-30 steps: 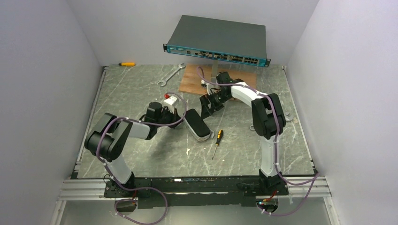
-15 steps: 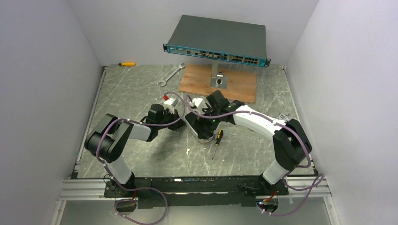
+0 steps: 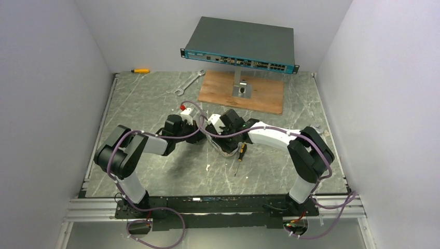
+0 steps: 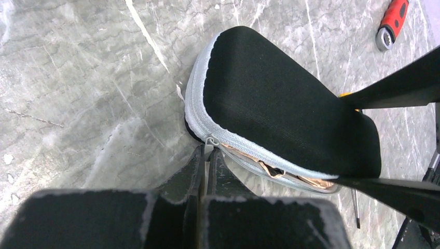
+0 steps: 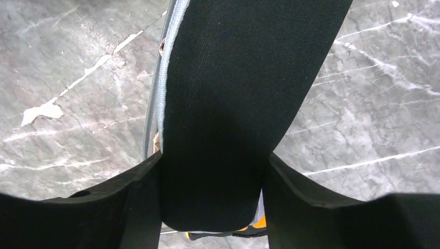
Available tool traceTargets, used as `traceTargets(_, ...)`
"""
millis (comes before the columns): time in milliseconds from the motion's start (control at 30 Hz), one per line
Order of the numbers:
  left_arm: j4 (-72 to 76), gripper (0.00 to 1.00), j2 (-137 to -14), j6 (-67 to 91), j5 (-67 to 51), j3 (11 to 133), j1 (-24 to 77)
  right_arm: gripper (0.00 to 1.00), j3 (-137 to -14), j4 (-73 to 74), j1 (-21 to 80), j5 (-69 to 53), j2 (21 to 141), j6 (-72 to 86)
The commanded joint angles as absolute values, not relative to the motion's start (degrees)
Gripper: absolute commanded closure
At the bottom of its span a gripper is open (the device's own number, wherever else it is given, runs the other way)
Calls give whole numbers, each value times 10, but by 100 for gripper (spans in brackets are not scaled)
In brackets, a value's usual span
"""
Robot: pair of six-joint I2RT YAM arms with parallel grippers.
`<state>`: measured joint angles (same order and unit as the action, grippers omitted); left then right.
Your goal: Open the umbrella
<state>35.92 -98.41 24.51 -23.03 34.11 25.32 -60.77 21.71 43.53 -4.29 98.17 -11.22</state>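
Note:
The packed umbrella [image 4: 280, 104] lies on the table as a short black oblong with a pale zipper rim, partly unzipped so beige fabric shows in the gap. My left gripper [image 4: 206, 155] is shut on the small zipper pull [image 4: 209, 144] at the rim's near end. My right gripper [image 5: 212, 192] straddles the umbrella [image 5: 228, 78] across its width, both fingers [image 5: 140, 192] pressing its sides. In the top view the umbrella [image 3: 224, 149] is mostly hidden under the right gripper [image 3: 224, 137], with the left gripper [image 3: 200, 133] at its left end.
A yellow-and-black screwdriver [image 3: 239, 156] lies just right of the umbrella. A red-handled tool [image 4: 392, 23] lies under the right arm. At the back are a wooden board [image 3: 259, 96], a network switch [image 3: 241, 44] on a stand, a wrench [image 3: 188, 82] and a yellow tool [image 3: 140, 70].
My right arm has swung from the back near the wooden board down to the umbrella and closed across it. My left gripper has stayed at the umbrella's left end.

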Motion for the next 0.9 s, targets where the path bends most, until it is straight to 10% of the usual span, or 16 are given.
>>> traceTargets(0, 334, 100, -961, 234, -237, 350, 239, 53, -583, 179, 432, -56, 970, -183)
traceTargets(267, 248, 100, -910, 96, -276, 345, 200, 79, -550, 175, 412, -120, 959, -415)
traceTargets(867, 144, 100, -931, -19, -398, 421, 166, 86, -467, 244, 384, -319, 911, -1003)
